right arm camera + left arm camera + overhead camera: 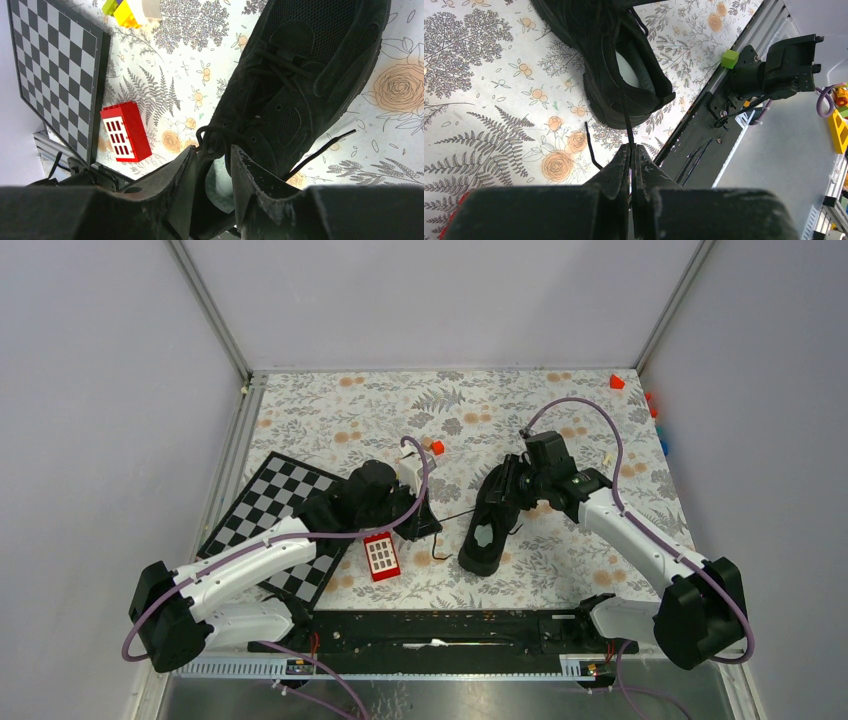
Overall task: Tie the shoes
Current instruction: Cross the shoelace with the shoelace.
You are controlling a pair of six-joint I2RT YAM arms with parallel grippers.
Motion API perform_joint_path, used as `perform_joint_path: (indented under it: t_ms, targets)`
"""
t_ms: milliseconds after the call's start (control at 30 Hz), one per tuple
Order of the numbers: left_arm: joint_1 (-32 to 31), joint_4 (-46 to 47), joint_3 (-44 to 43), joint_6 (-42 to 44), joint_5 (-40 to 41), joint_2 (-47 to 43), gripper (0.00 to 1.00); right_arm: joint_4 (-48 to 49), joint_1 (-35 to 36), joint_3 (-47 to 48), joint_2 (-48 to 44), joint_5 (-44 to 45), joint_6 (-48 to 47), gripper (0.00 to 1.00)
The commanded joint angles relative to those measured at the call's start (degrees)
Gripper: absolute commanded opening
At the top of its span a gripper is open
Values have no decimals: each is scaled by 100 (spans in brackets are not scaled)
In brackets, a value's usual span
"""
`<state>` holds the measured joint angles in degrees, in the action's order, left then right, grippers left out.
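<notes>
Right of centre on the floral mat (350, 410), black sneaker (488, 525) lies heel toward the near edge. Left gripper (631, 148) clenched on a taut lace (624, 110). Right gripper (213, 150) fingers parted over the laces.

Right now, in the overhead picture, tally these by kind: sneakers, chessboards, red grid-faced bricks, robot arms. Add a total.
Black sneaker: 1
Chessboard: 1
Red grid-faced brick: 1
Robot arms: 2
Total: 5

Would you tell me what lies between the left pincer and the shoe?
A thin black lace runs from shoe to left pincer, clearest in the left wrist view.
</notes>
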<state>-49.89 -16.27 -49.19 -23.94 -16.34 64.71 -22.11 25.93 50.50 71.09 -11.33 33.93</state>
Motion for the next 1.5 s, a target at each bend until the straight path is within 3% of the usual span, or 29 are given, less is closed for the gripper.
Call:
perform_joint_path:
  t_ms: [0,200,333,633,900,1200,1333,1467]
  targets:
    - [-21,177,-240,57,84,-116,0,-231,17,198,-218,-83,-245,38]
    - [-23,180,-250,57,87,-122,0,-769,17,392,-216,8,-575,39]
    - [-22,177,-249,57,87,-117,0,-964,19,533,-214,-115,-765,46]
    - [-22,176,-324,65,59,-61,0,-1001,-72,741,-117,-50,-1349,52]
    - [-21,125,-354,69,50,-36,0,-1113,-803,852,279,-2129,-3058,53]
    - [-30,87,-425,96,23,3,0,-258,-858,248,119,-2046,-4237,58]
    - [-21,42,-426,122,68,-11,0,-272,-969,314,292,-2233,-4568,63]
    - [-24,31,-434,118,67,-2,0,-471,-1105,613,747,-2554,-4667,63]
